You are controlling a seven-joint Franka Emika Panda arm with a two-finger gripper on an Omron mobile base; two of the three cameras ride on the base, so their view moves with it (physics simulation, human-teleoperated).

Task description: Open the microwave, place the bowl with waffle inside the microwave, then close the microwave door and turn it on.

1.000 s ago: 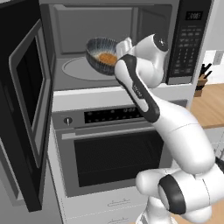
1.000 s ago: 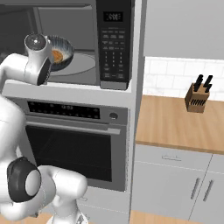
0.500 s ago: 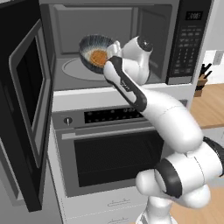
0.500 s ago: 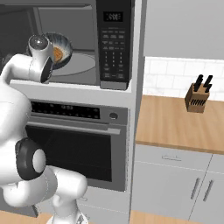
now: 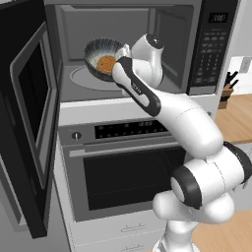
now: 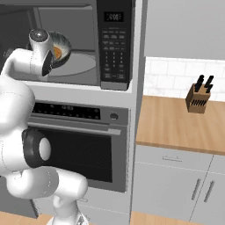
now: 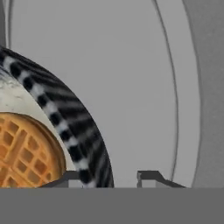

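The microwave [image 5: 216, 49] stands with its door [image 5: 29, 98] swung wide to the left. Inside the grey cavity, over the round turntable [image 5: 81, 78], the dark streaked bowl [image 5: 98, 51] tilts toward me with the waffle [image 5: 106, 64] in it. My gripper [image 7: 105, 177] straddles the bowl's right rim [image 7: 83, 144]. The left fingertip [image 7: 65, 177] sits against the inside by the waffle [image 7: 22, 153]. The right fingertip [image 7: 148, 176] stands off the outside with a gap, so the jaws are open. From the right, the bowl [image 6: 63, 44] shows behind my wrist.
The steel-fronted oven [image 5: 128, 172] sits directly below the microwave. The open door juts out on the left at arm height. A wooden counter [image 6: 176, 123] with a knife block [image 6: 197, 97] lies to the right.
My arm has reached further in and to the left, carrying the bowl with the waffle deeper over the turntable.
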